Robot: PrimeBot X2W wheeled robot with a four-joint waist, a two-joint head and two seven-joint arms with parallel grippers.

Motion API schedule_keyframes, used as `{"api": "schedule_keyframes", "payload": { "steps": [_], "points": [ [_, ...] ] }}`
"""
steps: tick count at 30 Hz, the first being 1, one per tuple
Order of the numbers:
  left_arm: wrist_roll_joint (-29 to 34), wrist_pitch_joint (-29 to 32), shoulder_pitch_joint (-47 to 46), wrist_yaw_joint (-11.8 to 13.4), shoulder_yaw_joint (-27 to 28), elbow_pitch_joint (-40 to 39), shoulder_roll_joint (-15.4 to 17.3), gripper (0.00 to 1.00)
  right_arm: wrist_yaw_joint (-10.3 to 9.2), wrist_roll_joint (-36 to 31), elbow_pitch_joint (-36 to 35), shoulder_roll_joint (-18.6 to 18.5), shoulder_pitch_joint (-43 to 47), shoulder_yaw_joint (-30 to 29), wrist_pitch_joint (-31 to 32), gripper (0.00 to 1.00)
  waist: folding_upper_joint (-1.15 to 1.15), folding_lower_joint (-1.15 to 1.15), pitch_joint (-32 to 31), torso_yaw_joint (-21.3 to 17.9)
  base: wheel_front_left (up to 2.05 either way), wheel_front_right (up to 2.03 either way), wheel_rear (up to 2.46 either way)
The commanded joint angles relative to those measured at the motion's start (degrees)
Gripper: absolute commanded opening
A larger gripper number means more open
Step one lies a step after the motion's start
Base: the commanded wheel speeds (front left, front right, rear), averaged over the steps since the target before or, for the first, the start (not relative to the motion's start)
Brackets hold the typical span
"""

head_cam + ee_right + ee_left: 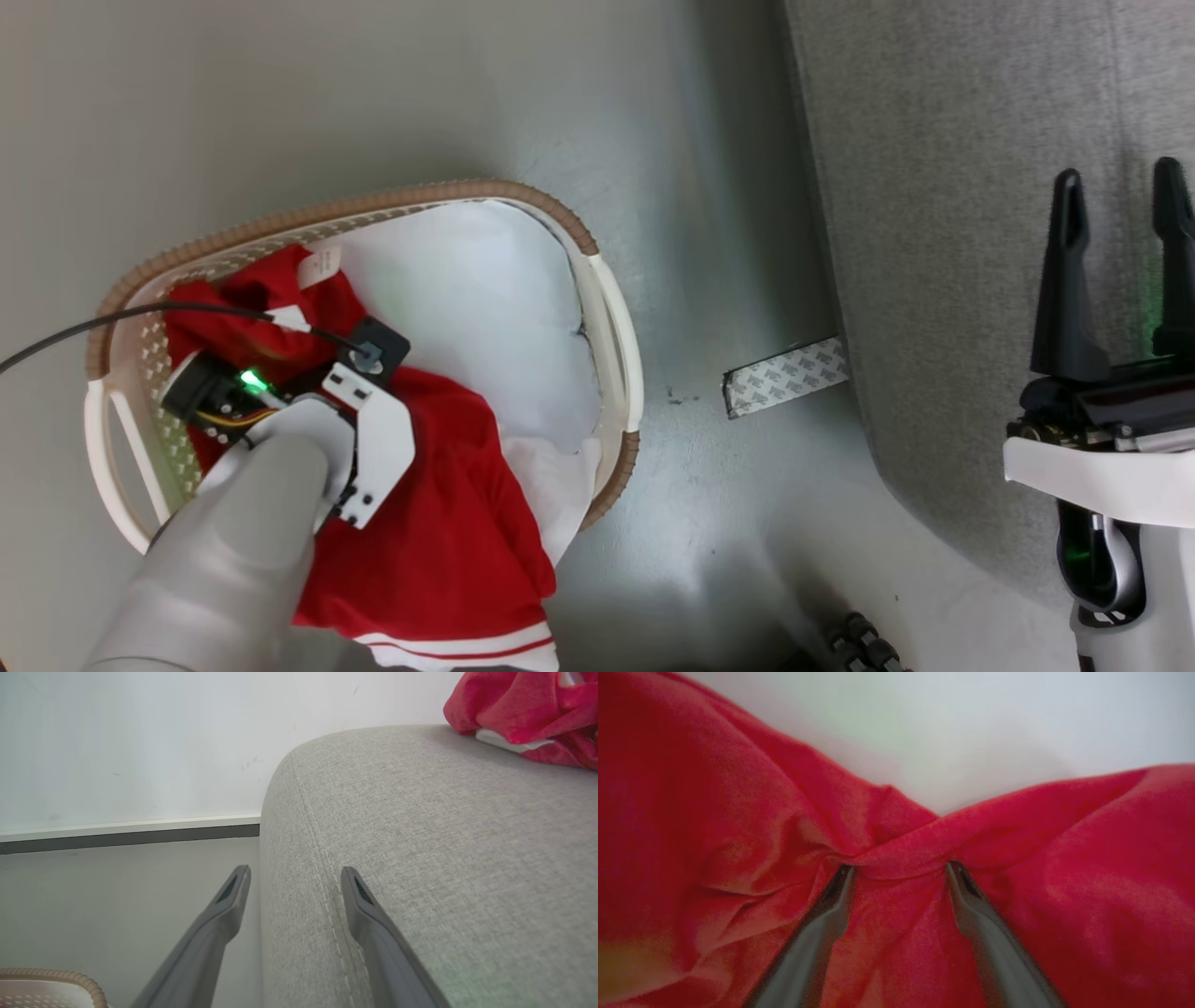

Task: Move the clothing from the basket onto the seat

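Left pincer [899, 870]: released, fingers spread and pushed down into the red clothing [448, 523], a raised fold lying between the tips, not yet pinched. Clothing heaped in the near half of the basket [611, 317], white-banded hem spilling over the near rim; white cloth [467, 289] beneath and behind it. Thin black cable [93, 327] crossing the basket's left rim to the wrist. Right pincer [1120, 201]: released, grasping nothing, poised over the seat's edge. Beyond the basket, bare floor [709, 233] with a strip of tape [784, 376], then the grey seat [952, 187], apart from the basket; a second red garment [523, 714] lying farther along its top. Likely hazards: a pinch on the thin fold alone, letting the cloth slide free in the lift; the white cloth caught up with the red; the draped hem dragging on the rim and tipping the light basket; the cable snagging a fold.
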Motion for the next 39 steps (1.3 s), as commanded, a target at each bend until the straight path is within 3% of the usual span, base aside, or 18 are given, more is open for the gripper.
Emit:
{"api": "schedule_keyframes", "payload": {
  "steps": [1,2,11,22,30,39],
  "points": [
    [0.93,-0.4,-0.34,0.44,-0.27,0.47,-0.67,0.85,-0.12,0.69,0.59,0.15,1.23,-0.1,0.11,1.0,0.0,0.0,0.42,0.25,0.0,0.0,0.0],
    [0.99,-0.83,-0.69,0.47,-0.53,0.59,-1.1,0.0,-0.12,0.83,0.57,0.2,1.42,-0.35,0.12,1.0,0.0,0.0,0.59,0.41,0.0,0.0,0.0],
    [-3.44,-8.33,0.33,1.5,1.08,1.96,-5.17,0.0,-0.12,1.05,2.18,0.14,2.19,-2.3,0.1,1.0,0.0,0.0,-4.05,2.78,0.0,0.0,0.0],
    [-9.87,-18.49,7.44,0.52,2.52,-1.59,-9.5,0.0,-0.12,0.85,6.97,0.07,4.52,-4.9,0.08,1.0,0.0,0.0,-21.2,8.0,0.0,0.0,0.0],
    [-14.9,-20.31,16.45,0.0,1.06,-10.11,-10.12,0.0,-0.12,-0.73,12.02,0.01,12.03,-7.13,0.07,1.0,0.0,0.0,-37.41,12.42,0.0,0.0,0.0],
    [-18.12,-16.54,27.52,3.32,1.7,-28.6,-8.39,0.0,-0.13,-3.55,15.47,0.04,20.05,-7.0,0.08,1.0,0.0,0.0,-50.38,15.19,0.0,0.0,0.0]
  ]
}}
